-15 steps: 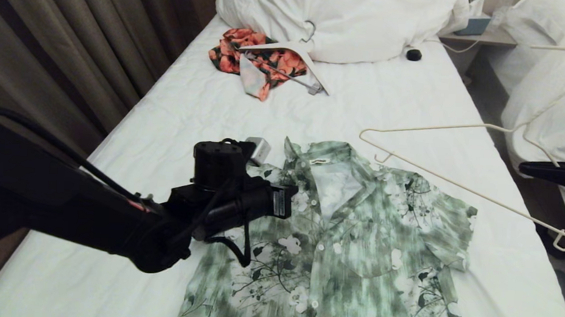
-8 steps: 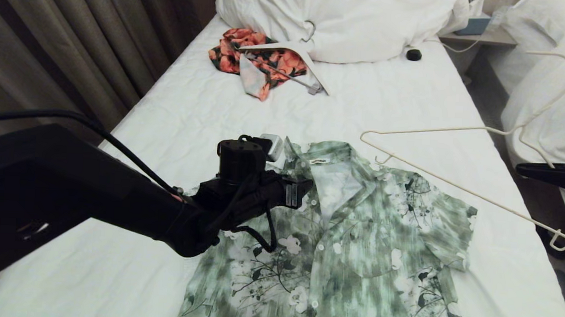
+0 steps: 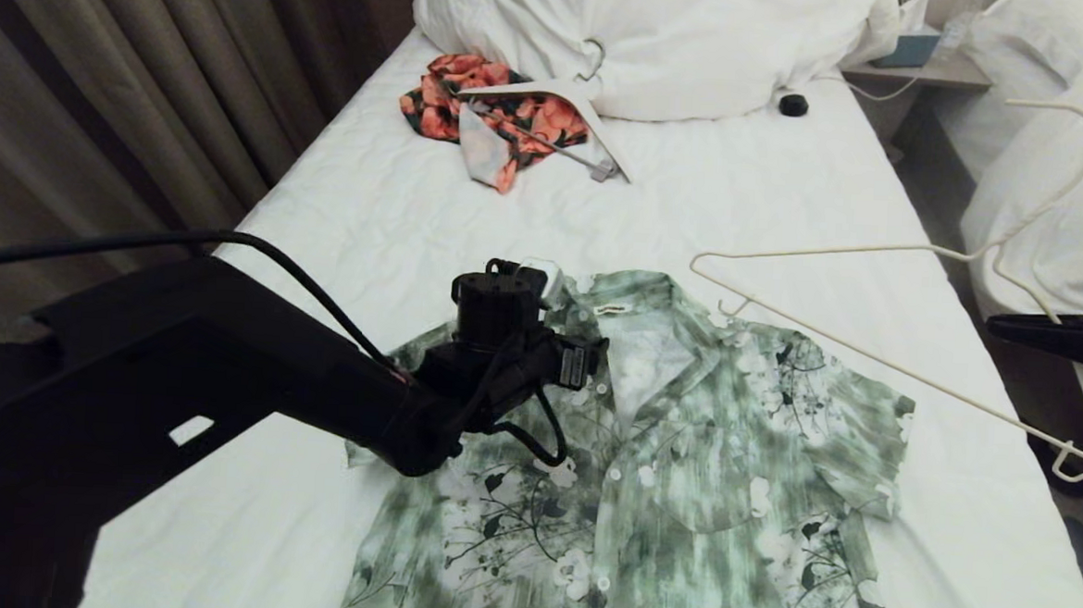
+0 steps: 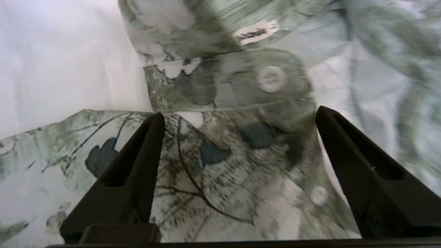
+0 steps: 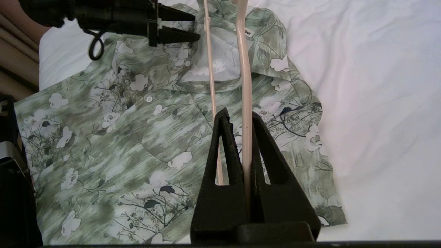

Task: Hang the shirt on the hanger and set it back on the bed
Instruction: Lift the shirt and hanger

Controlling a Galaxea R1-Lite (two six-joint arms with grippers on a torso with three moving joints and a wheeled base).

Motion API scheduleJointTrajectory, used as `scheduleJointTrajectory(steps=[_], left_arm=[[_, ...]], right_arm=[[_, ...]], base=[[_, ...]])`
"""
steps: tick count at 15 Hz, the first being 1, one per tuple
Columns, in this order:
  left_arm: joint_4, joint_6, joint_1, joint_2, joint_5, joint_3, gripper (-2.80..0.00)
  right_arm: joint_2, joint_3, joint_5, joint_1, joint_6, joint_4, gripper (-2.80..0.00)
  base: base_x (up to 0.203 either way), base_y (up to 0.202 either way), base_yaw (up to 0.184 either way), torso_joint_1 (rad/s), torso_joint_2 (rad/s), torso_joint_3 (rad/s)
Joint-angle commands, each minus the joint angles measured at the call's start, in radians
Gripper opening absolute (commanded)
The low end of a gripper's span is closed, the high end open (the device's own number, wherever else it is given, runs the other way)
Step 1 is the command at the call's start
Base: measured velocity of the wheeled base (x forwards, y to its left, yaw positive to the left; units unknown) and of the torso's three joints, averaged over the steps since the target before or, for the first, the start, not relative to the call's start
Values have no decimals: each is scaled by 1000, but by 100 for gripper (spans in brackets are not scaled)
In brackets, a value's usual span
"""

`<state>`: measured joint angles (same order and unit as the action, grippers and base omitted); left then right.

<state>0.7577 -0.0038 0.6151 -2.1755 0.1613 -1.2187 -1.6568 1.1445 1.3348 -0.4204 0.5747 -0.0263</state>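
The shirt (image 4: 220, 155) collar label (image 4: 256, 31) (writing unreadable).

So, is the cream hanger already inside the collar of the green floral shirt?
No, the right gripper holds the cream hanger in the air above the green floral shirt, which lies flat on the bed.

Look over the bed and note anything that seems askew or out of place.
The pale green floral button-up shirt lies flat and roughly straight on the white-sheeted bed. Near the pillows, an orange-and-black floral garment sits crumpled under a thick white hanger, and a small black round object lies loose nearby.
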Motion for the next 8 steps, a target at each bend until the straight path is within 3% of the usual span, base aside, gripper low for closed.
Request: scheduleJointTrajectory(steps=[1, 8], left_arm=[[5, 5, -5, -43, 17, -40, 0], [6, 21, -38, -61, 46, -116, 0]], right_arm=[[-1, -2, 7, 0, 4, -1, -280], [-16, -5, 7, 2, 18, 0, -280]], base=[[0, 0, 0, 0, 0, 0], [0, 0, 0, 0, 0, 0]])
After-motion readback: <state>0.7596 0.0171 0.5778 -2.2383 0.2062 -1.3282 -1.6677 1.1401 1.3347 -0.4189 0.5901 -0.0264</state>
